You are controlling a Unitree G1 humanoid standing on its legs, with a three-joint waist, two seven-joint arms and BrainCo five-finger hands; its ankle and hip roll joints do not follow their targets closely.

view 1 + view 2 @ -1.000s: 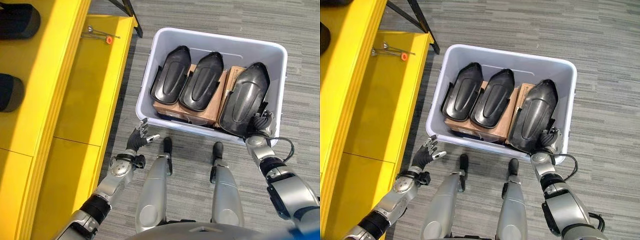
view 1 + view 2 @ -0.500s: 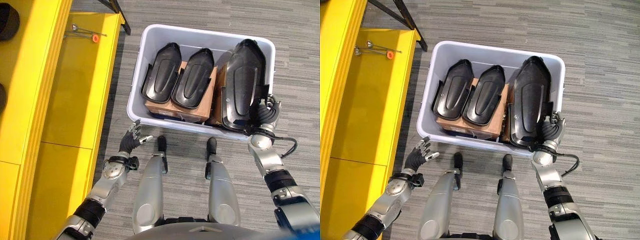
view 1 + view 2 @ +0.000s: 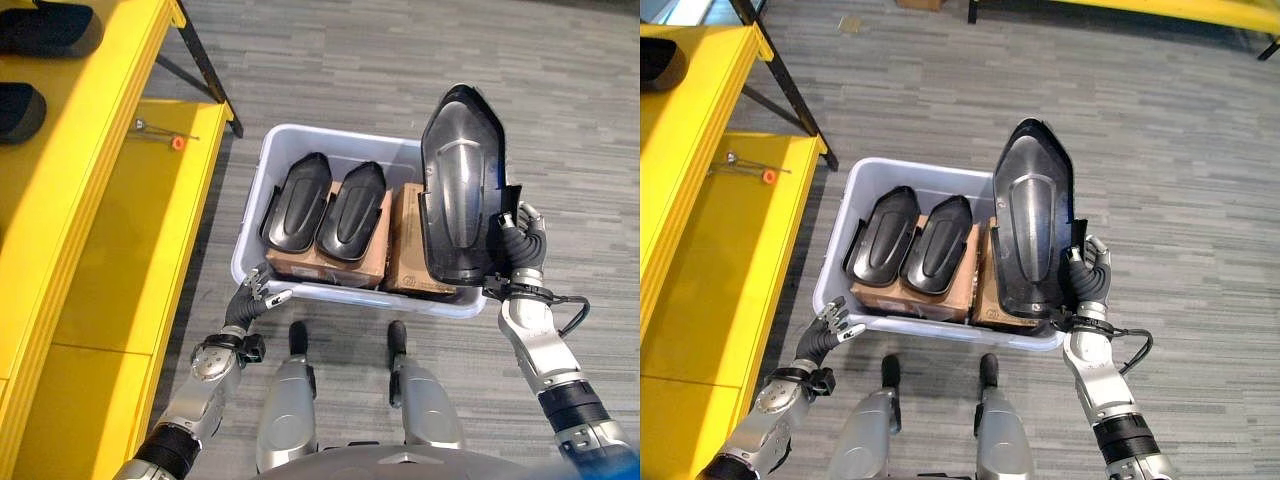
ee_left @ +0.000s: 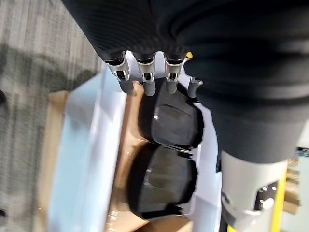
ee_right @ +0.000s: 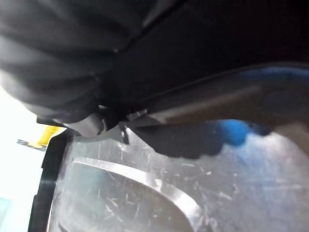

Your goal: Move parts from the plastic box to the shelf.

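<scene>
Grey striped carpet carries a plastic box beside a yellow shelf on the left. The right robot hand grips a large black part, raised upright above the box's right end. 2 smaller black parts lie on cardboard boxes inside. The left robot hand hovers at the box's near-left corner, fingers relaxed, holding nothing.

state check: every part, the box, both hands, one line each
Big black part: lifted upright above the box, held.
Two smaller black parts: lying on cardboard boxes in the bin.
Plastic box: on floor, open-topped.
Right hand: shut on the big part's edge.
Left hand: open, at the box's near corner.
</scene>
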